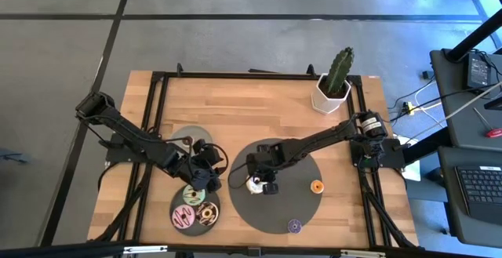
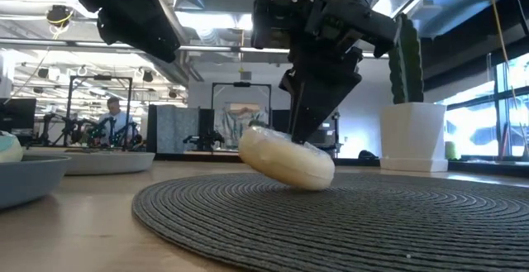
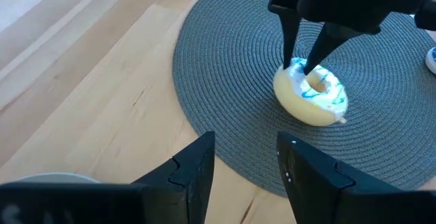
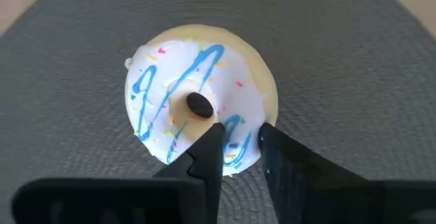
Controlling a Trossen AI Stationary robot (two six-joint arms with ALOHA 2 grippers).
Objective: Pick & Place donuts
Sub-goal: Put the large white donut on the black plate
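Note:
A white-iced donut [image 4: 197, 108] with blue squiggles lies tilted on the large dark grey mat [image 1: 290, 160]. One side rests on the weave and the other is raised [image 2: 285, 160]. My right gripper [image 4: 240, 142] stands over it, shut on its ring. My left gripper [image 3: 245, 146] hangs open above the wood beside the mat's left edge, holding nothing. Pale green [image 1: 194, 195], pink [image 1: 185, 216] and brown [image 1: 209, 213] donuts lie on a grey plate [image 1: 172, 208]. Orange [image 1: 317, 186] and purple [image 1: 294, 226] donuts lie on the mat. My right gripper has the white donut's ring [image 4: 242, 125] between its two fingers, one fingertip [image 3: 315, 64] at the hole and the other at the outer edge. The fingers come steeply from above. The donut sits tilted, its lower edge [image 2: 310, 181] on the mat.
A second grey plate [image 1: 184, 135] lies under my left arm. A potted cactus [image 1: 336, 85] stands at the far right of the table. Black frame rails run along the table's edges. Bare wood lies between the mat and the far edge.

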